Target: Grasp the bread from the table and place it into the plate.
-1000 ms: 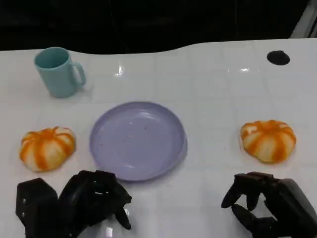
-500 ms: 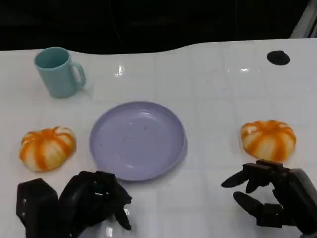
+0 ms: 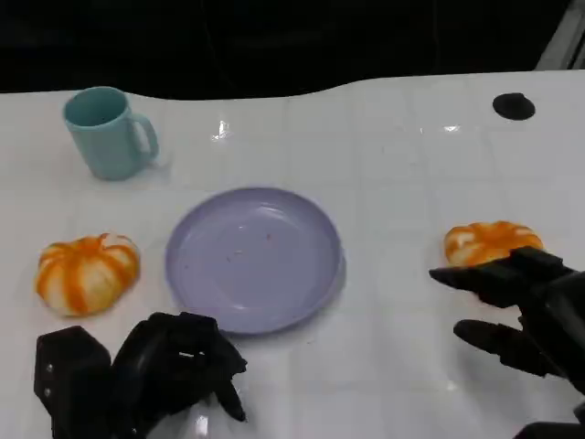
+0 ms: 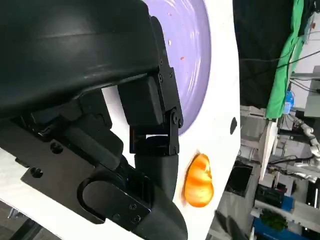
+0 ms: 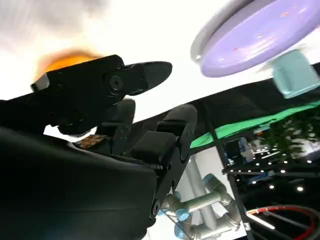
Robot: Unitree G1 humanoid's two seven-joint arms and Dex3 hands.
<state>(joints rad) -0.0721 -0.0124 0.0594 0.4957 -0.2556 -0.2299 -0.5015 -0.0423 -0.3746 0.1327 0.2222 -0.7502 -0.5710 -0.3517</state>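
progress: early stage, nothing placed; plate [image 3: 253, 259] held no bread, only a few specks on it
done: right hand [image 3: 521, 306] was up beside the right bread [image 3: 483, 242], fingers [image 3: 475, 276] reaching over its near edge
left to do: close on the bread, lift it, carry it toward the table's middle, set it in the plate, let go
right bread: sat on the white table [image 3: 393, 165] to the right of the plate, well apart from it, partly covered by the right hand in head view; showed as an orange blur behind the fingers in right wrist view [image 5: 65, 61]
left bread: [image 3: 87, 273] lay left of the plate, just beside its rim, untouched
right hand state: fingers spread apart, nothing held; contact with the bread could not be told
left hand state: [image 3: 174, 366] rested low near the plate's front edge, fingers curled in on nothing
other: teal mug [image 3: 108, 133] stood at the far left, well apart from both hands
change vs 1.0 s ago: right hand moved forward from the table's near edge and now overlapped the right bread; fingers opened wider
unchanged: left hand, both breads, plate and mug kept their places
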